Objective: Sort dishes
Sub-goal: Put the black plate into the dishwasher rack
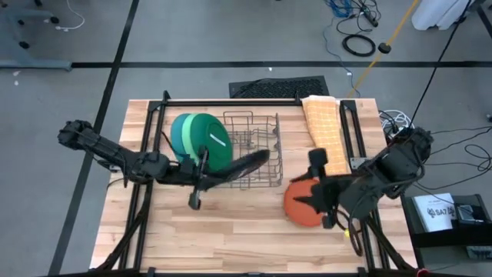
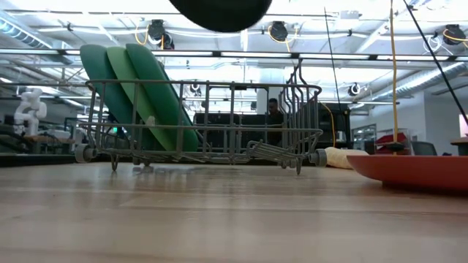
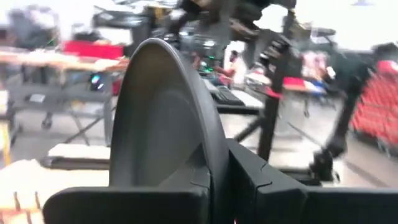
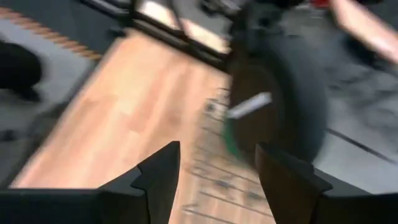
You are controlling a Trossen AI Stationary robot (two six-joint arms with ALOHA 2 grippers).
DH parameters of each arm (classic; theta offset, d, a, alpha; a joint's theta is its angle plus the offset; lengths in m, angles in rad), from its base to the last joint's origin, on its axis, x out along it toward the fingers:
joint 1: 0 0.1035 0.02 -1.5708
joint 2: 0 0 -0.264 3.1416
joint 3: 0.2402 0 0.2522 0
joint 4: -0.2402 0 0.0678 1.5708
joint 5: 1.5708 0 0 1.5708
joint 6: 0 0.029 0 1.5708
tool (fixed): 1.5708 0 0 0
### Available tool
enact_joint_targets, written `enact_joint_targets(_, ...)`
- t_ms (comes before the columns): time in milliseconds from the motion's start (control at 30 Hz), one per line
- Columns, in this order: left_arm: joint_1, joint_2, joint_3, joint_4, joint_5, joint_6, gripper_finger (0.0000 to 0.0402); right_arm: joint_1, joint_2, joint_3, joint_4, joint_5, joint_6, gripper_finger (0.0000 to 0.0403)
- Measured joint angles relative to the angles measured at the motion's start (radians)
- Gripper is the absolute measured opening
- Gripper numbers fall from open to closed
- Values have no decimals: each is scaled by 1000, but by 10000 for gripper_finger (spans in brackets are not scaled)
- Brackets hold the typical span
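Three green plates (image 1: 201, 138) stand on edge in the left end of the grey wire rack (image 1: 261, 150), leaning on its wires (image 2: 124, 80). My left gripper (image 1: 204, 168) reaches in from the left, in front of them, and is shut on the black plate (image 1: 247, 163), which shows at the top of the low view (image 2: 219, 13). The orange plate (image 1: 301, 206) lies flat on the table right of the rack (image 2: 417, 169). My right gripper (image 1: 314, 183) hovers open over the orange plate's far side; its wrist view (image 4: 217, 168) shows table, rack and a plate beyond the fingers. My left gripper pinches the black plate's rim (image 3: 208, 158) between its two fingers, coming level from the table's left. The plate stands on edge, reaching out past the fingertips toward the right. It is lifted clear, above the rack's near side.
An orange checked cloth (image 1: 323, 121) lies at the far right, beyond the rack. The rack's middle and right slots hold nothing. Bare wood spreads along the table's near side (image 1: 231, 231). Black frame rails run along both table sides. A person shows in the room behind (image 2: 274, 113).
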Motion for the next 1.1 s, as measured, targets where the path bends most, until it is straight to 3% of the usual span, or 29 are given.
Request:
enact_joint_targets(100,46,25,0,43,-93,-135,30,43,-7,0,-2,76,12,195)
enact_joint_targets(300,134,97,3,64,-274,-432,30,79,27,-1,-4,122,32,186)
enact_joint_targets(433,185,157,2,73,-309,-583,30,104,71,-1,-11,136,64,183)
enact_joint_targets(600,215,218,2,63,-360,-622,30,135,133,-2,-13,178,94,183)
enact_joint_targets(833,206,207,2,-12,-508,-619,30,195,180,-2,-14,243,164,183)
enact_joint_targets(1100,181,218,4,-61,-604,-673,30,257,184,-39,-30,401,240,183)
